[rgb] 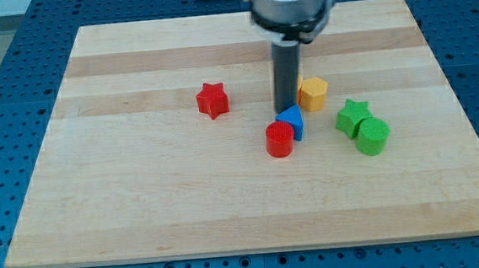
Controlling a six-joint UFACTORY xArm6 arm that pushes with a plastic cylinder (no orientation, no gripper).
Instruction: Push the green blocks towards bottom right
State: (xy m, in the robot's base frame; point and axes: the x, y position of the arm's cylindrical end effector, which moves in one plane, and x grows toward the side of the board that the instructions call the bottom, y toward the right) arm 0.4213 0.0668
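Observation:
A green star block (351,114) and a green cylinder block (372,136) lie touching each other on the right part of the wooden board (143,200), the cylinder just below and right of the star. My tip (285,111) stands near the board's middle, to the left of both green blocks and clear of them. It is right behind a blue block (293,122), at or very near its top edge. A red cylinder block (280,139) touches the blue block on its lower left.
A yellow hexagon block (313,92) sits just right of the rod, above and left of the green star. A red star block (213,99) lies to the left of the rod. The board's right edge (467,126) is beyond the green blocks.

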